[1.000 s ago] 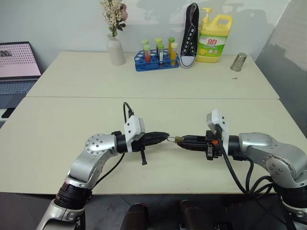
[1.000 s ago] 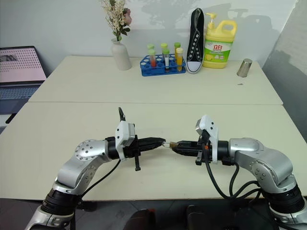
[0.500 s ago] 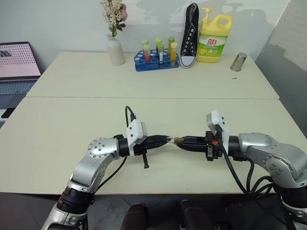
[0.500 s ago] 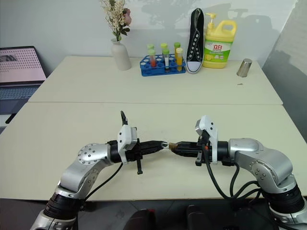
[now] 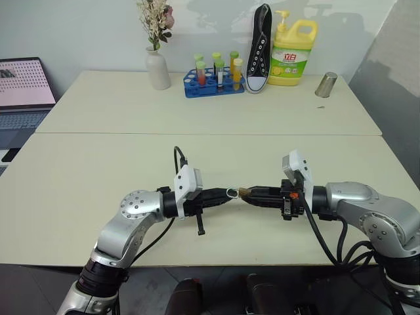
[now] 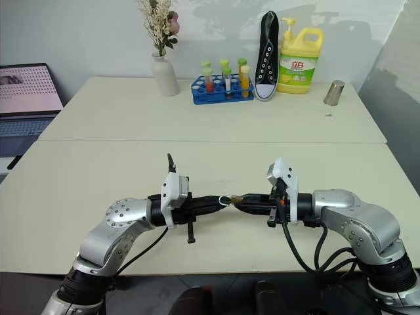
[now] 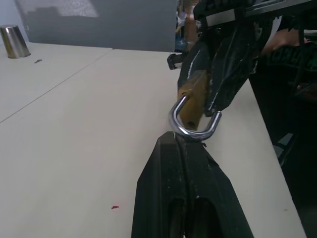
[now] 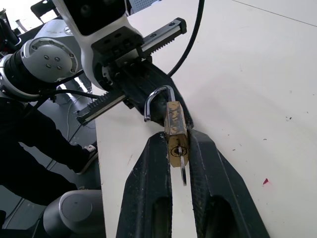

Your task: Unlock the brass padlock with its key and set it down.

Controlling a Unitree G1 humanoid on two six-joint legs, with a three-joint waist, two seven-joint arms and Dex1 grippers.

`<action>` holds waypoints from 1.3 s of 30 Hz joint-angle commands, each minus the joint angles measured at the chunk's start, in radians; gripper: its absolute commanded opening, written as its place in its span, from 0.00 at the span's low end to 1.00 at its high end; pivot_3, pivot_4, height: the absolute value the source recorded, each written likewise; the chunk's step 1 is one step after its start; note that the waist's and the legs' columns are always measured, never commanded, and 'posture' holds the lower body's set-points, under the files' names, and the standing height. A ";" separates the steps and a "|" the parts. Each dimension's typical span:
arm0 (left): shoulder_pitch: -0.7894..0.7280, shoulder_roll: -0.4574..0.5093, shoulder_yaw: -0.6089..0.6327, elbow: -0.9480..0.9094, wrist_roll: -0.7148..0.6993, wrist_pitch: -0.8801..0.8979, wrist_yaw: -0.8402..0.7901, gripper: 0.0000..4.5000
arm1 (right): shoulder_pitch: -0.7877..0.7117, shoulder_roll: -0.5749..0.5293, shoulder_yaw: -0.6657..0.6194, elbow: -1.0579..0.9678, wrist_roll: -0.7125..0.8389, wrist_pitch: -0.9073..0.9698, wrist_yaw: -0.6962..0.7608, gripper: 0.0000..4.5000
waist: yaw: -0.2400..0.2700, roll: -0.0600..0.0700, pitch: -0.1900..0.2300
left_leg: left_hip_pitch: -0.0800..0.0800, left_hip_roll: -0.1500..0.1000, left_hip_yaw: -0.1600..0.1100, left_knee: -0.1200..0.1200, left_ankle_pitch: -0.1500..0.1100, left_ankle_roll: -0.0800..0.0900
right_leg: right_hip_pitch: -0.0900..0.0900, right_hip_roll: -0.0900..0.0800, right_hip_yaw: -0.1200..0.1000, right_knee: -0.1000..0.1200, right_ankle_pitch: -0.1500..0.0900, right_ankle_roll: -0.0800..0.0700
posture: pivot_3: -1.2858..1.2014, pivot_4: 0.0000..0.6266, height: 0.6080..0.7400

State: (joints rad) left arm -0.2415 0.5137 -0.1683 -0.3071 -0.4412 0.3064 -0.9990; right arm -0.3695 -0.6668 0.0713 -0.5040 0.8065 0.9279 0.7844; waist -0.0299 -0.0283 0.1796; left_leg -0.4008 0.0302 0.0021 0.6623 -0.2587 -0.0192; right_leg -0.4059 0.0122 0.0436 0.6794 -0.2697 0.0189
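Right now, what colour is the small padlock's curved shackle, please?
Silvery metal shackle on the brass-gold padlock body; clearest in the left wrist view.

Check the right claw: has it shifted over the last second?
No. The right claw sits at the same spot relative to the table seam as before, shut on the brass padlock.

Brass-gold padlock (image 8: pixel 176 134) w/ silver shackle, black tools, cream table (image 5: pixel 98 164), yellow bottle (image 5: pixel 293 54).

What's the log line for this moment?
right gripper: shut on brass padlock | left gripper: shut, at shackle | key: in lock | lock: above table
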 commanded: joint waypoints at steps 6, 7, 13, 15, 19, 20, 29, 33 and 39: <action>0.019 0.018 0.021 -0.091 -0.055 0.048 0.005 0.00 | -0.005 0.000 -0.008 -0.011 -0.006 -0.022 0.008 0.03 | 0.001 0.000 0.000 | 0.000 0.000 0.000 0.000 0.000 0.000 | 0.000 0.000 0.000 0.000 0.000 0.000 | 0.52 0.24 1.00; 0.020 0.016 0.024 -0.100 -0.066 0.062 0.012 0.00 | -0.004 0.000 -0.007 -0.010 -0.008 -0.023 0.009 0.03 | 0.001 0.000 0.000 | 0.000 0.000 0.000 0.000 0.000 0.000 | 0.000 0.000 0.000 0.000 0.000 0.000 | 0.52 0.24 1.00; 0.007 0.011 0.034 -0.124 -0.092 0.103 0.032 0.00 | -0.006 0.003 -0.002 -0.006 -0.017 -0.026 0.014 0.03 | 0.000 0.000 0.000 | 0.000 0.000 0.000 0.000 0.000 0.000 | 0.000 0.000 0.000 0.000 0.000 0.000 | 0.52 0.24 1.00; -0.005 0.007 0.045 -0.121 -0.105 0.117 0.043 0.00 | -0.005 0.003 -0.002 -0.007 -0.019 -0.026 0.017 0.03 | 0.001 0.000 0.000 | 0.000 0.000 0.000 0.000 0.000 0.000 | 0.000 0.000 0.000 0.000 0.000 0.000 | 0.52 0.24 1.00; -0.017 0.006 0.061 -0.118 -0.126 0.139 0.048 0.00 | -0.003 0.002 0.001 -0.008 -0.023 -0.026 0.020 0.03 | 0.000 0.000 0.000 | 0.000 0.000 0.000 0.000 0.000 0.000 | 0.000 0.000 0.000 0.000 0.000 0.000 | 0.52 0.24 1.00; -0.019 0.008 0.065 -0.119 -0.133 0.146 0.050 0.00 | -0.002 0.002 0.002 -0.009 -0.023 -0.026 0.021 0.03 | 0.000 0.000 0.000 | 0.000 0.000 0.000 0.000 0.000 0.000 | 0.000 0.000 0.000 0.000 0.000 0.000 | 0.52 0.24 1.00; -0.031 0.001 0.091 -0.124 -0.176 0.188 0.086 0.00 | 0.006 0.004 0.008 -0.011 -0.037 -0.029 0.034 0.03 | 0.000 0.000 0.000 | 0.000 0.000 0.000 0.000 0.000 0.000 | 0.000 0.000 0.000 0.000 0.000 0.000 | 0.52 0.24 1.00; -0.037 0.002 0.093 -0.118 -0.174 0.187 0.089 0.00 | 0.005 0.001 0.011 -0.010 -0.041 -0.032 0.038 0.03 | 0.000 0.000 0.000 | 0.000 0.000 0.000 0.000 0.000 0.000 | 0.000 0.000 0.000 0.000 0.000 0.000 | 0.52 0.24 1.00; -0.032 0.031 0.059 -0.111 -0.111 0.160 0.082 0.00 | 0.006 0.003 0.007 -0.005 -0.034 -0.033 0.032 0.03 | 0.000 0.000 0.000 | 0.000 0.000 0.000 0.000 0.000 0.000 | 0.000 0.000 0.000 0.000 0.000 0.000 | 0.52 0.24 1.00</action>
State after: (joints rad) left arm -0.2654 0.5295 -0.1034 -0.3949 -0.5758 0.4887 -0.9088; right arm -0.3629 -0.6642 0.0982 -0.4963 0.7657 0.9106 0.8070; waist -0.0295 -0.0283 0.1797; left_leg -0.4008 0.0299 0.0020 0.6623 -0.2587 -0.0192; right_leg -0.4059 0.0123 0.0435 0.6792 -0.2698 0.0189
